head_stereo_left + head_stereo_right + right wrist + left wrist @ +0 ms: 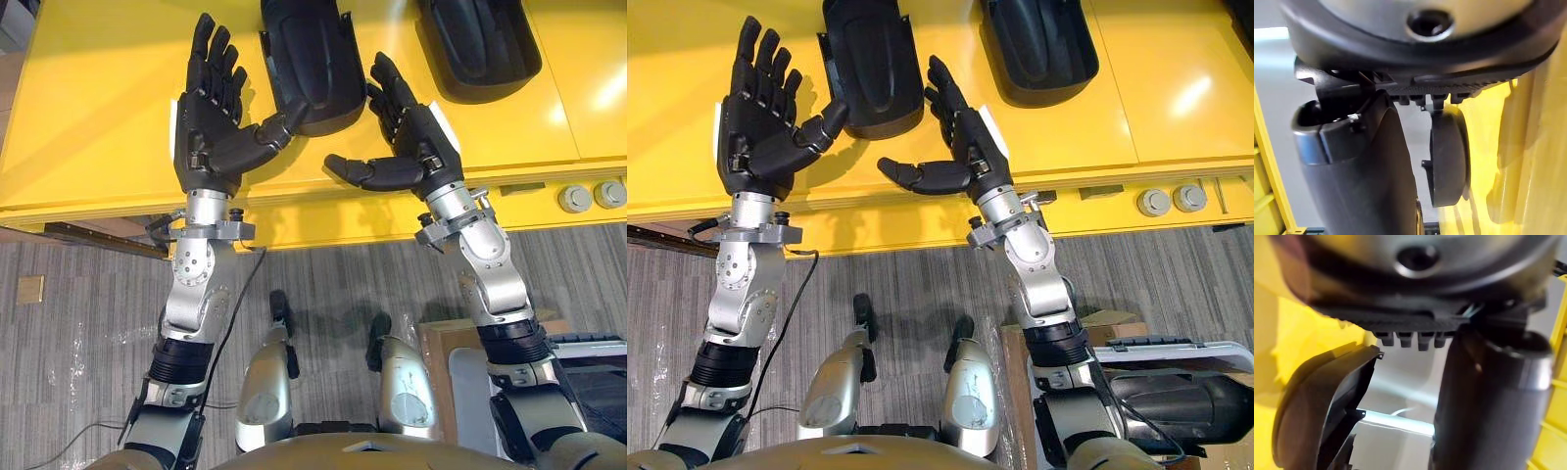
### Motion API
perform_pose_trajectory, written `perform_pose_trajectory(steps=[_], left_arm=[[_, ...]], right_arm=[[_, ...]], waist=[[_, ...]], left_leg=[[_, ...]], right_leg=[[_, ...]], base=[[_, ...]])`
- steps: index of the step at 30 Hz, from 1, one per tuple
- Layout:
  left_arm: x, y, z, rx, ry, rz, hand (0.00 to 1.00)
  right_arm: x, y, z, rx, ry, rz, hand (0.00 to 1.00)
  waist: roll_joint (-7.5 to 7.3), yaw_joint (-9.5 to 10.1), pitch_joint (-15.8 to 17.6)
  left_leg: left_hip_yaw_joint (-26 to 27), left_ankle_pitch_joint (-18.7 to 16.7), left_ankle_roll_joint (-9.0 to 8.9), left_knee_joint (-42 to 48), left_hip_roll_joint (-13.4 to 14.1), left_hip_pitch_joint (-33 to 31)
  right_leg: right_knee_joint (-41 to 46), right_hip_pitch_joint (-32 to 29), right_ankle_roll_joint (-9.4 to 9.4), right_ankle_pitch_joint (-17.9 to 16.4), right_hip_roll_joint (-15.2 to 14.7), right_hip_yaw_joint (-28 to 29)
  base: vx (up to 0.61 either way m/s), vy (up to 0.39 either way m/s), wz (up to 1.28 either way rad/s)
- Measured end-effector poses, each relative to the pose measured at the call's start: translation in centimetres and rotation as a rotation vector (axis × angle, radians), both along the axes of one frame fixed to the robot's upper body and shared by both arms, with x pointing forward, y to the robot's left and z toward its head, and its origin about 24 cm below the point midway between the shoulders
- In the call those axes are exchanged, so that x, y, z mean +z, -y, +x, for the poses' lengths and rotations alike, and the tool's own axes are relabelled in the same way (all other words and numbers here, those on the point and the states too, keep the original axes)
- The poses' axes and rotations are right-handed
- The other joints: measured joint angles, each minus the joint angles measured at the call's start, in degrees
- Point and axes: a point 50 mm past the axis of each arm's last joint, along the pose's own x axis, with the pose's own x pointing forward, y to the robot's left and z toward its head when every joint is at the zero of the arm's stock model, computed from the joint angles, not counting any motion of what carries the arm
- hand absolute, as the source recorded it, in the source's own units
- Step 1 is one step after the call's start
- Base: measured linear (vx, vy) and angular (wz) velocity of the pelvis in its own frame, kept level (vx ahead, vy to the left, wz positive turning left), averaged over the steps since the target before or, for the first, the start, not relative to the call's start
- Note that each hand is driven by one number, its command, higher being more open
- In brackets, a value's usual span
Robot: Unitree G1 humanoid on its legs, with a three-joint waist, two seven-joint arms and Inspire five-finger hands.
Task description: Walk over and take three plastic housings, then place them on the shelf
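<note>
Between the fingers: housing [313, 73] lay ungripped on table [98, 108].
Left hand [209, 122]: spread, held nothing.
Right hand [419, 137]: spread, held nothing.
Progress: none taken; three outstanding.

You face big shiny yellow table [88, 117], bright light spot [1195, 96] on right part. Two round grey knobs [574, 199] on front ledge. Under you grey striped floor [78, 333], small gold square [29, 289] at left, brown box [434, 352] at right.
</note>
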Motion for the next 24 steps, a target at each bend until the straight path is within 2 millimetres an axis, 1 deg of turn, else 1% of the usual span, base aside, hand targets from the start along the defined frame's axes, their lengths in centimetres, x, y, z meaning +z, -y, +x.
perform_pose_trajectory(steps=[3, 8, 15, 17, 20, 22, 23, 24], left_arm=[[0.1, 0.1, 0.0, 0.0, 0.002, -0.002, 1.0], [0.5, 0.3, 0.3, -0.007, 0.008, 0.002, 1.0], [-0.3, 0.1, 0.8, 0.007, -0.036, 0.004, 1.0], [-0.4, 0.1, 0.8, 0.018, -0.04, 0.002, 1.0], [-0.4, -0.1, 0.8, 0.055, -0.048, -0.02, 1.0], [-0.1, -0.4, 0.6, 0.097, -0.022, -0.019, 1.0], [0.0, -0.5, 0.3, 0.105, -0.009, -0.032, 1.0], [0.1, -0.6, 0.1, 0.11, -0.002, -0.037, 1.0]], right_arm=[[-0.1, -0.1, 0.0, 0.005, -0.005, -0.003, 1.0], [-0.1, -0.3, 0.0, 0.001, -0.007, 0.0, 1.0], [-0.2, -0.4, 0.0, 0.004, -0.008, 0.002, 1.0], [-0.2, -0.4, 0.0, -0.008, -0.004, 0.008, 1.0], [-0.6, 0.1, -0.5, -0.071, 0.024, 0.041, 1.0], [0.5, 1.0, -1.2, -0.145, 0.098, 0.075, 1.0], [1.5, 2.0, -2.0, -0.203, 0.168, 0.106, 1.0], [2.1, 2.6, -2.4, -0.235, 0.205, 0.124, 1.0]], waist=[[0.0, 0.0, 0.0], [0.0, 0.02, 0.0], [0.0, -0.14, 0.0], [0.0, -0.13, 0.0], [0.0, 0.08, -0.01], [0.0, 0.24, -0.01], [0.0, 0.27, -0.01], [0.0, 0.27, -0.01]], left_leg=[[0.03, 0.0, 0.0, -0.04, 0.0, 0.12], [0.1, 0.02, 0.01, -0.09, -0.01, 0.21], [0.2, 0.04, 0.02, -0.14, -0.01, 0.33], [0.2, 0.06, 0.03, -0.14, -0.02, 0.47], [0.27, 0.03, -0.01, -0.35, -0.06, 1.8], [0.31, -0.01, -0.01, -0.55, -0.06, 1.88], [0.33, -0.03, -0.01, -0.89, -0.06, 1.91], [0.37, -0.02, 0.0, -1.02, -0.06, 1.91]], right_leg=[[0.0, 0.1, 0.33, 0.21, 0.0, 0.01], [-0.04, 0.18, 0.34, 0.23, 0.0, 0.04], [-0.19, 0.29, 0.46, 0.32, 0.0, 0.06], [-0.27, 0.49, 0.49, 0.36, 0.0, 0.03], [-0.68, 1.89, 0.5, 0.33, 0.01, -0.06], [-0.82, 1.98, 0.54, 0.34, 0.01, -0.11], [-1.0, 1.98, 0.59, 0.36, 0.04, -0.16], [-1.2, 1.99, 0.6, 0.38, 0.07, -0.16]], base=[[0.01, -0.011, 0.0], [0.0, -0.012, 0.0], [0.0, 0.0, 0.0], [0.0, 0.0, 0.0], [0.0, 0.0, 0.0], [0.0, 0.0, 0.0], [0.0, 0.0, 0.0], [0.0, 0.0, 0.0]])
